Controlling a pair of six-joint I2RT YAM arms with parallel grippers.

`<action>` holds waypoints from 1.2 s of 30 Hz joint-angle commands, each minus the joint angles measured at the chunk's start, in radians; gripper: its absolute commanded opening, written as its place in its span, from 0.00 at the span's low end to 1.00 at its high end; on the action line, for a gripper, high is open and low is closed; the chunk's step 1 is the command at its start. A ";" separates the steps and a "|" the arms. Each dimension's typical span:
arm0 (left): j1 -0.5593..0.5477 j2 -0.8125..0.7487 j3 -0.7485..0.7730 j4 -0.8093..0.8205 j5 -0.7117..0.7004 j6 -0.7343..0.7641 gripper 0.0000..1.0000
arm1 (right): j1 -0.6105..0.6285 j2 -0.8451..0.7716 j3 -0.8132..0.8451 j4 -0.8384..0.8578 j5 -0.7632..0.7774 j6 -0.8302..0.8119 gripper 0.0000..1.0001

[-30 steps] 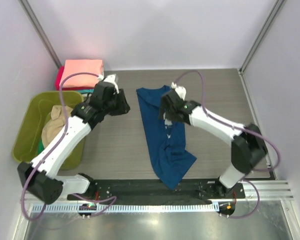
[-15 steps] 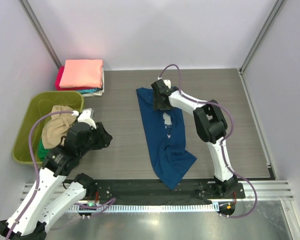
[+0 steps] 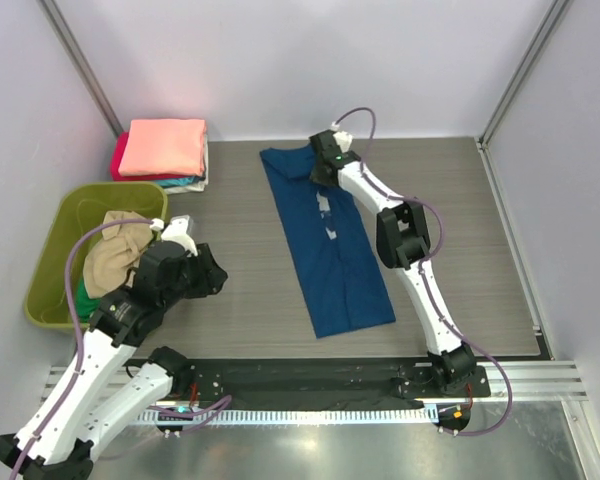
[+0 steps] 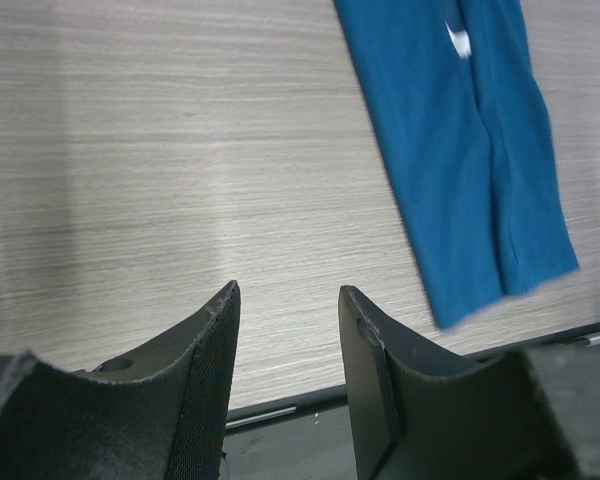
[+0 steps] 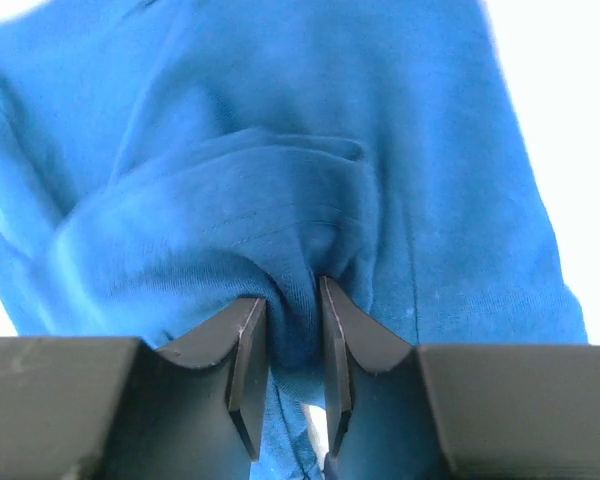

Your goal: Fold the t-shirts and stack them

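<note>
Grey wood-grain table [image 3: 240, 290] is enclosed by pale walls, with both arm bases bolted at its near edge. Nearest, over the near-left part of the table, the left gripper [image 4: 285, 295] is held above bare wood; its fingers are spread, nothing is seen between them, and no cloth is touched. Just to its left, at the table's left edge, an olive tub [image 3: 50, 260] is set, in which a tan shirt [image 3: 115, 255] is heaped, with a sliver of green shirt [image 3: 81, 293] shown beneath it. At mid-table the navy shirt [image 3: 335, 260] is laid out flat as a long narrow strip, running from near the front edge toward the far side and leaning slightly left as it goes; small white marks are seen on its far half. Its far end is bunched, and there a raised fold of the navy cloth is pinched between the nearly closed fingers of the right gripper [image 5: 292, 300]. Farthest, in the far-left corner and well apart from the navy shirt, a folded stack is placed: a pink shirt [image 3: 163, 145] on top, with a red shirt [image 3: 119, 160] and a teal shirt [image 3: 185, 182] edging out beneath it
</note>
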 commanded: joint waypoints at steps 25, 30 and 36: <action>-0.002 0.034 -0.005 0.054 0.018 -0.031 0.46 | -0.080 -0.536 -0.475 0.119 -0.090 -0.062 0.89; -0.023 0.120 -0.025 0.126 0.098 -0.094 0.46 | -0.084 -0.791 -0.795 0.090 -0.020 -0.104 0.94; -0.147 0.235 -0.134 0.321 0.091 -0.189 0.46 | -0.119 -1.137 -1.208 0.115 -0.041 -0.093 0.96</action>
